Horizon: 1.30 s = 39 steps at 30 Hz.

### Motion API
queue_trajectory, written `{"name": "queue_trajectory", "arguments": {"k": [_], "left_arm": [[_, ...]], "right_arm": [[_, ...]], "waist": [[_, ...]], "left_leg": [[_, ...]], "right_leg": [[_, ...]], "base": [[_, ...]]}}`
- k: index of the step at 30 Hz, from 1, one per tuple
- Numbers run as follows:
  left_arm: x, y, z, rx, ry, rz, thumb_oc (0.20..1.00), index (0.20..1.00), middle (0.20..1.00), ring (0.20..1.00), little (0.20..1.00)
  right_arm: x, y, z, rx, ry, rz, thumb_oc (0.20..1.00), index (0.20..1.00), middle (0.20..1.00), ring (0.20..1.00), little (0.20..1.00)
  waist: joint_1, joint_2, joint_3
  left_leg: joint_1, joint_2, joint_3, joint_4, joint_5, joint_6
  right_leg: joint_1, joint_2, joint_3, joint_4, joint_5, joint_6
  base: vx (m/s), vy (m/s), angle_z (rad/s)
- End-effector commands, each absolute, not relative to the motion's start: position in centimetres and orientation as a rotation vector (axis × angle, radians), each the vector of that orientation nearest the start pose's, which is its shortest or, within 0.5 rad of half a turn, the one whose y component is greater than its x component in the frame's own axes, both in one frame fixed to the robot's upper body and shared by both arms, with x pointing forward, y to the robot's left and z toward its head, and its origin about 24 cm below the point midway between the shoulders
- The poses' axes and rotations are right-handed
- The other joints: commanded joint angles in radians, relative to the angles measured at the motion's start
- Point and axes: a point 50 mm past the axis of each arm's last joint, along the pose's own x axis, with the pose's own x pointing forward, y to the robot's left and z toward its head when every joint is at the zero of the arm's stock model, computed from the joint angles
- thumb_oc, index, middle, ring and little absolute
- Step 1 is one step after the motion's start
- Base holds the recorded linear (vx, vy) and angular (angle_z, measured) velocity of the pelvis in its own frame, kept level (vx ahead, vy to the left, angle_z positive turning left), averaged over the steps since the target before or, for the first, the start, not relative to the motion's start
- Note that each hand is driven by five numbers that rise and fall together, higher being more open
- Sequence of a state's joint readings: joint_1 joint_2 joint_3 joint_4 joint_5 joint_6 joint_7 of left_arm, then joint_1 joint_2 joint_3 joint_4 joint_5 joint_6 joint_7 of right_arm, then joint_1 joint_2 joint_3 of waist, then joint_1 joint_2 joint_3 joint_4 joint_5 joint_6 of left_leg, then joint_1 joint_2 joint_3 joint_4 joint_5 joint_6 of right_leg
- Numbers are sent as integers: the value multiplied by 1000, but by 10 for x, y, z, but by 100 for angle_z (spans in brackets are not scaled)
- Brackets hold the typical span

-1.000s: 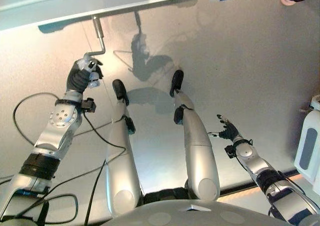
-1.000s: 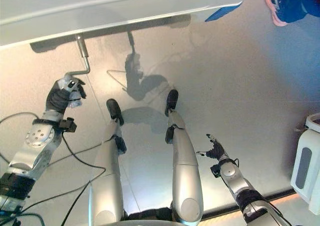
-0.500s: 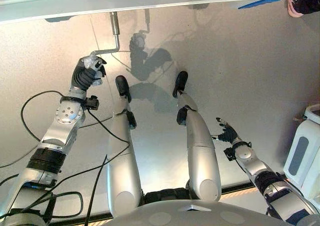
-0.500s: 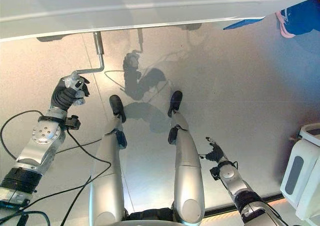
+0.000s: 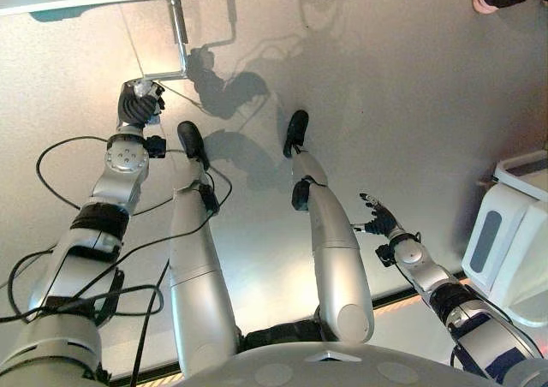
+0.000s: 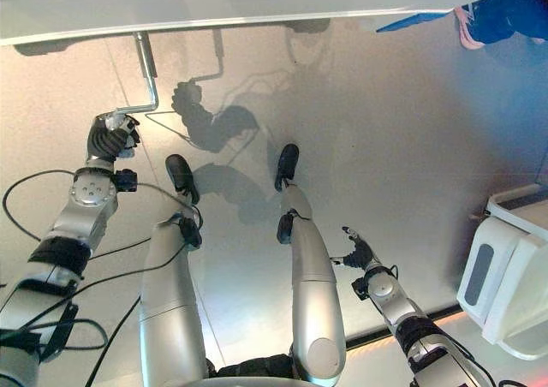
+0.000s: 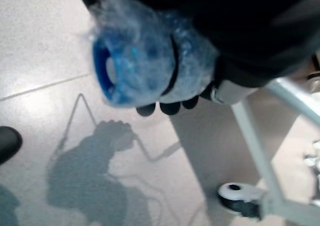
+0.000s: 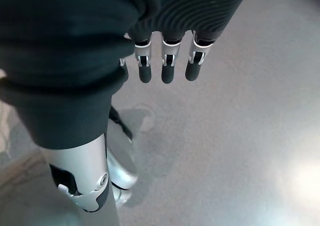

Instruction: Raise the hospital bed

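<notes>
Bed crank handle [image 6: 128, 111] gripped in left hand [image 6: 108, 137].

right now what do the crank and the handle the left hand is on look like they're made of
The crank looks like bare metal: a thin, silvery, bent rod with a dull shine. Its handle, with the left hand curled round it, looks wrapped in bluish, crinkled, translucent film, probably plastic; what lies beneath cannot be told.

The left hand [image 5: 139, 106], dark-covered with silver fingers, wraps a crank handle [image 7: 145, 61] padded in cloudy blue, beyond it a plain silver rod [image 5: 180, 38]. Past the right hand [image 5: 378, 222] stands a white bin [image 5: 507, 241] with a grey panel.
</notes>
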<state>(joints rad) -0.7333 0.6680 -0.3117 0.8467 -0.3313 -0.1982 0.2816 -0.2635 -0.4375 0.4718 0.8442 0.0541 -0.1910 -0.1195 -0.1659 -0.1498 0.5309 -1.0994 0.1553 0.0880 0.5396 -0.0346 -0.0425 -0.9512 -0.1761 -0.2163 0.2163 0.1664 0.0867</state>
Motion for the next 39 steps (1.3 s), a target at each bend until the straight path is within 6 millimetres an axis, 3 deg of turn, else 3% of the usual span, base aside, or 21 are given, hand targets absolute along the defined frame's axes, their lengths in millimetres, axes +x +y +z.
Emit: {"name": "queue_trajectory", "arguments": {"k": [1,12,24,25,26,27,39], "left_arm": [[354,325,157,489,-119,508,200,200,200,200,200],[363,307,150,541,-93,441,200,200,200,200,200],[360,308,142,551,-68,443,200,200,200,200,200],[359,309,139,541,-55,446,696,696,696,696,696],[359,309,139,541,-55,446,696,696,696,696,696],[359,309,137,540,-48,443,1000,1000,1000,1000,1000],[354,314,123,511,4,462,1000,1000,1000,1000,1000]], "right_arm": [[250,-206,-65,-565,448,176,1000,1000,1000,1000,1000],[255,-205,-61,-574,428,178,1000,1000,1000,1000,1000],[255,-210,-59,-588,422,163,1000,1000,1000,1000,1000],[254,-213,-59,-591,426,157,1000,1000,1000,1000,1000],[254,-213,-59,-591,426,157,1000,1000,1000,1000,1000],[254,-213,-59,-590,426,157,1000,1000,1000,1000,1000],[252,-217,-58,-598,424,148,1000,1000,1000,1000,1000]], "waist": [[16,-120,-11],[-4,-106,-11],[-9,-83,-11],[-10,-74,-11],[-10,-74,-11],[-12,-72,-11],[-21,-48,-11]], "left_leg": [[29,-56,69,17,-68,-9],[38,-53,80,-14,-50,-4],[57,-46,84,-41,-25,-9],[65,-44,84,-57,-15,-12],[65,-44,84,-57,-15,-12],[71,-43,84,-67,-9,-14],[107,-36,95,-116,32,-28]], "right_leg": [[-14,-85,85,32,-20,152],[-48,-73,106,50,-24,143],[-61,-57,121,75,-37,131],[-65,-54,123,83,-41,127],[-65,-54,123,83,-41,127],[-62,-52,124,80,-40,127],[-61,-29,139,94,-44,114]], "base": [[20,-29,-5],[12,-31,-5],[-3,-61,-4],[-17,-59,0],[-22,-92,-1],[-10,-42,-3],[-29,-70,-1]]}}
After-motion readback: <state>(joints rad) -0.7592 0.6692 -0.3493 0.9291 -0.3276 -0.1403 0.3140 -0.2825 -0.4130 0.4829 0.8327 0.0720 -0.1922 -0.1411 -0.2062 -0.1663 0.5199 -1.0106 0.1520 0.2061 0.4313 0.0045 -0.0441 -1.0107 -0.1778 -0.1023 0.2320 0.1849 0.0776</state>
